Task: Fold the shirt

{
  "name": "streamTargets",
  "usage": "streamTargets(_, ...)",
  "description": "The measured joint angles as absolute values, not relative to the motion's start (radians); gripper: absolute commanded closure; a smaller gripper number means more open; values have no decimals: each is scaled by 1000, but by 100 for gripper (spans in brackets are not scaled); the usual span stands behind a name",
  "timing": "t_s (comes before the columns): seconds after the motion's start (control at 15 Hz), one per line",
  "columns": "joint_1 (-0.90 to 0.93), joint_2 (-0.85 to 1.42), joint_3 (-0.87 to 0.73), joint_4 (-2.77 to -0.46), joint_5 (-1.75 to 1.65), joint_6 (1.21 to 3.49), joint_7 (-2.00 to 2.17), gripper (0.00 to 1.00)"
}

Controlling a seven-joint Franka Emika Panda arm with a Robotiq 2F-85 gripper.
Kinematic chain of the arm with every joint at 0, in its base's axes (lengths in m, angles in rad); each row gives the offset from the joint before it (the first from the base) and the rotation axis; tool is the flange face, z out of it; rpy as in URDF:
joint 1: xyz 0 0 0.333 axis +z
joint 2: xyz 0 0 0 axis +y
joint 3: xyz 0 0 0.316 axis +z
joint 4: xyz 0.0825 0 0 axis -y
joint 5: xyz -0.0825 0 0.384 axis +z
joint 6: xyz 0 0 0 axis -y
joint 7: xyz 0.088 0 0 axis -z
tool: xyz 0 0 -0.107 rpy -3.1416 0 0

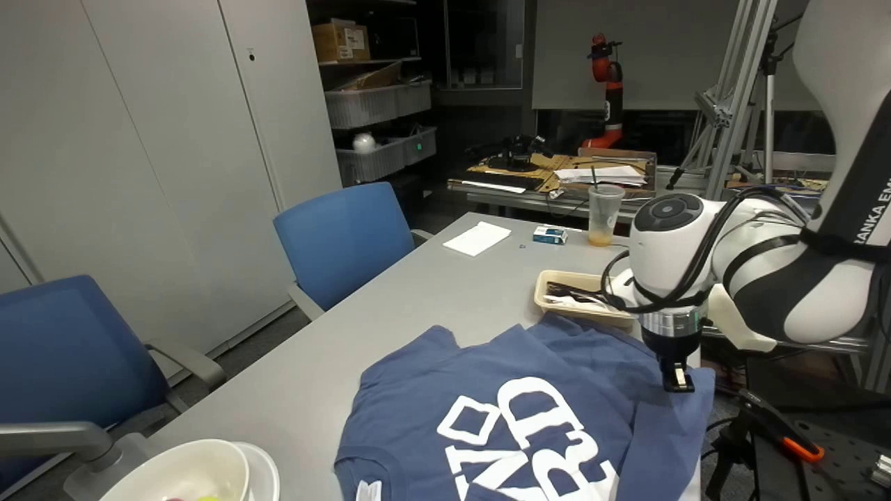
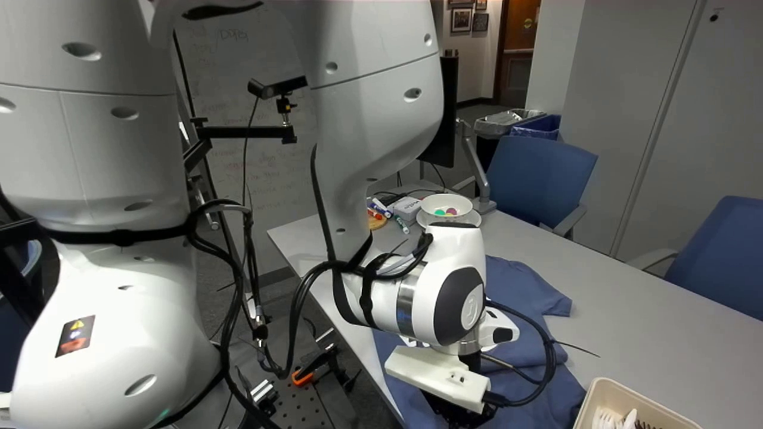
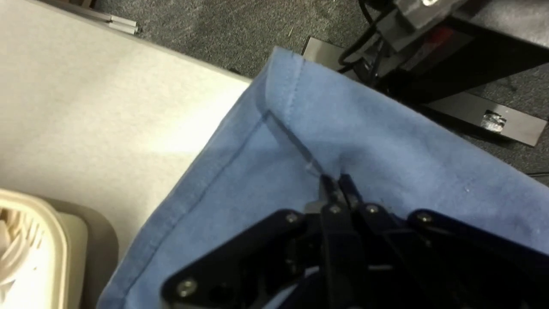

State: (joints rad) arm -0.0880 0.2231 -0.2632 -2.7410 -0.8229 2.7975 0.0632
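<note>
The grey table (image 1: 327, 362) bears the shirt (image 1: 511, 396), a tray (image 1: 572, 278), cup (image 1: 604, 216), paper (image 1: 477, 239), small box (image 1: 550, 235) and plate (image 1: 266, 476).

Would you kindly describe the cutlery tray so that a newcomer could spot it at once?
Start with the grey table and find the slate-blue, white-lettered shirt on it. Close beside the shirt sits the shallow beige tray; unlike the round white bowl, it is roughly rectangular and holds white and dark cutlery.

Arm (image 1: 759, 236): white, rounded; black panels (image 1: 759, 299). Partial lettering (image 1: 873, 212), "ANKA EM", right edge of an exterior view. Black cables (image 1: 706, 247) strapped along it. Dark label (image 2: 74, 335) with yellow triangle (image 2: 76, 325), lower left of an exterior view. Silver collar (image 1: 670, 322). Gripper (image 3: 338, 184): black, bright screw heads (image 3: 187, 286).
</note>
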Motion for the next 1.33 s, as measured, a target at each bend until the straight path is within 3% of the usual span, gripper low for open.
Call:
streamTargets(0.6,6,26,-203,-2741,-1343,2996,642,100)
streamTargets(1.33,192,-218,52,-2739,-1650,3035,1348,100)
